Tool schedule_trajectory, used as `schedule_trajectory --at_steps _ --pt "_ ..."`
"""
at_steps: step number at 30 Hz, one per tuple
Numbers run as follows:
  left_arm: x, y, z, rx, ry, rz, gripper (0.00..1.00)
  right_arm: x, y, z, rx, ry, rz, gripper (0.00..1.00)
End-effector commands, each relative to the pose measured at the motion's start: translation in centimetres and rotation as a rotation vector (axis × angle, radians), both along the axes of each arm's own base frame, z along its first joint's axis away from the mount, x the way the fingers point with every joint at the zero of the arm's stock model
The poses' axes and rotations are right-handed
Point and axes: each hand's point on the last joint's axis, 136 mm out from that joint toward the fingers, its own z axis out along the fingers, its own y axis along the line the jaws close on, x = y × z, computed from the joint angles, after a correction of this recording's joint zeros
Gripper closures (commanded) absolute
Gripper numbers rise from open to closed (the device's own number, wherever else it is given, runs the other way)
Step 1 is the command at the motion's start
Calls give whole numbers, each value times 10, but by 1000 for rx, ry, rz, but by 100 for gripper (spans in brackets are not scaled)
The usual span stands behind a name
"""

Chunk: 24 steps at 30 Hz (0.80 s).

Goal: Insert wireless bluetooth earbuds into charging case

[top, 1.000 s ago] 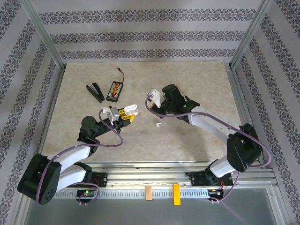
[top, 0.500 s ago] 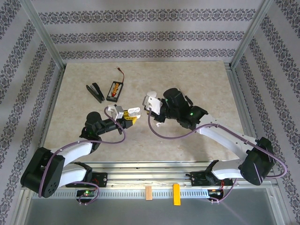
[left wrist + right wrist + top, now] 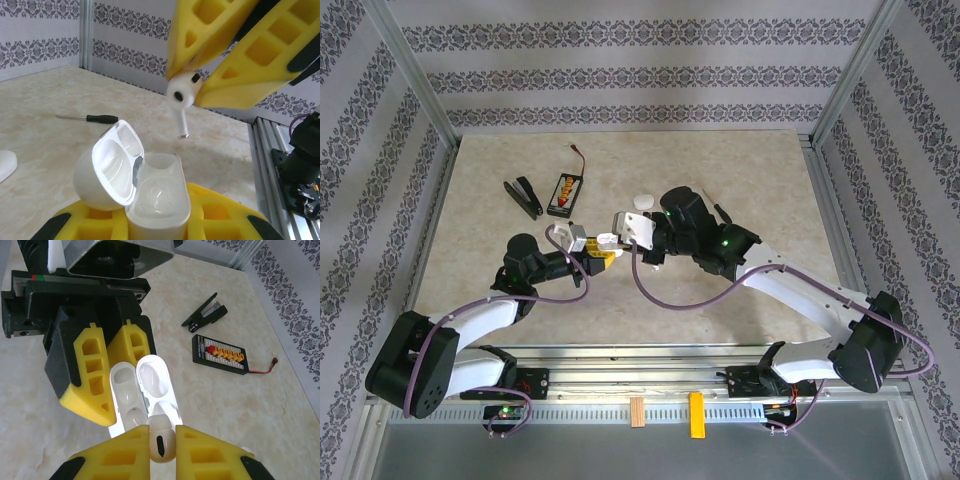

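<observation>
Since one second ago the right arm has swung toward the left, and the right fingers [image 3: 250, 60] now stand close to the left fingers [image 3: 90, 372], above the middle of the surface [image 3: 740, 170]. The left fingers are closed on the charging case [image 3: 157, 200], which stands upright with its lid open and tilted back. The right fingers are closed on one earbud [image 3: 180, 95] at its round head; its stem points down, just above the open case and not touching it. Farther back on the surface lie a screwdriver [image 3: 102, 118], a black board [image 3: 220, 354] with a red wire, and a black clip [image 3: 205, 312].
</observation>
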Motion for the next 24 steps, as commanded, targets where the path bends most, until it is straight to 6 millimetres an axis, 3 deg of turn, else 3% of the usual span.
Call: schedule_trajectory --at_steps 1,15,24 --pt "-2 -3 15 -24 -10 -37 98 -4 8 5 -2 -16 43 86" --pt "-3 -4 26 -55 -23 -48 97 -6 4 -10 -51 -1 48 86" --pt "-2 -5 31 -75 -26 -54 97 -21 8 -14 -40 31 125 82"
